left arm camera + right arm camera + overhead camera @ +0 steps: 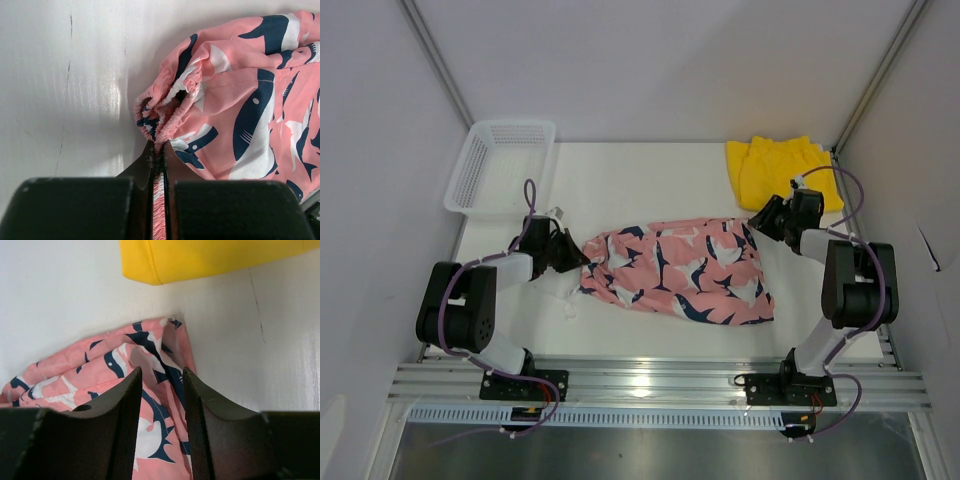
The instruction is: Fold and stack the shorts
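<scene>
Top external view: the pink shorts lie spread across the middle of the worktop. At their left end the left hand is clamped on the gathered waistband, its fingertips buried in fabric in the left wrist view. At their far right corner the right hand stands with fingers parted over the cloth; contact is unclear. Beyond that corner lie the yellow shorts, cut off in the right wrist view.
</scene>
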